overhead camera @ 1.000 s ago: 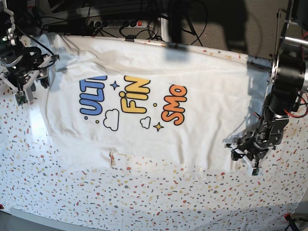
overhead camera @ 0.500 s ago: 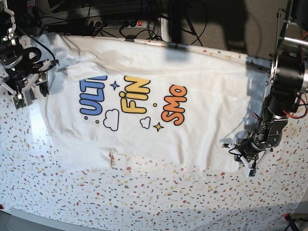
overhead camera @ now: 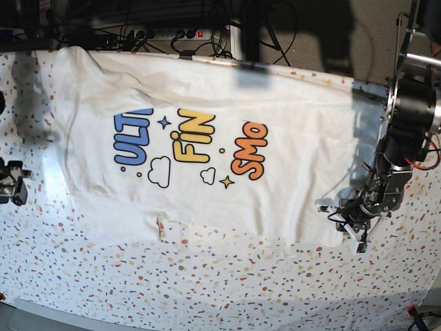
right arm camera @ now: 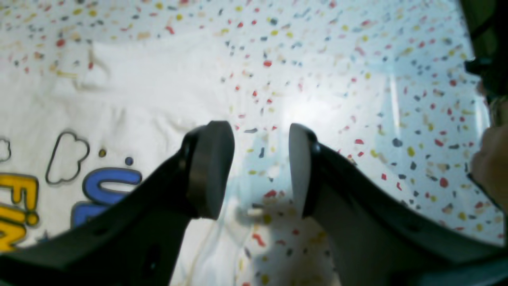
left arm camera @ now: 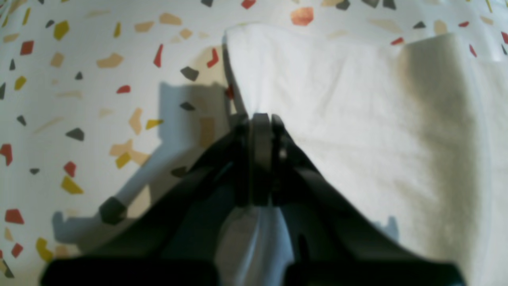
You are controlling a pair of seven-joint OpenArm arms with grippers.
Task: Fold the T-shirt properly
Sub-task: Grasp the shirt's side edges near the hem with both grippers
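The jaws of the left gripper (left arm camera: 260, 119) are seen clenched on a raised fold of the T-shirt (overhead camera: 227, 152) at its corner toward four o'clock in the base view, where the white cloth is pinched up off the speckled tabletop (overhead camera: 207, 289). The jaws of the right gripper (right arm camera: 260, 167) are held apart with nothing between them, above the shirt's edge. The shirt is spread print-up across the tabletop's middle, its coloured lettering (overhead camera: 189, 141) displayed.
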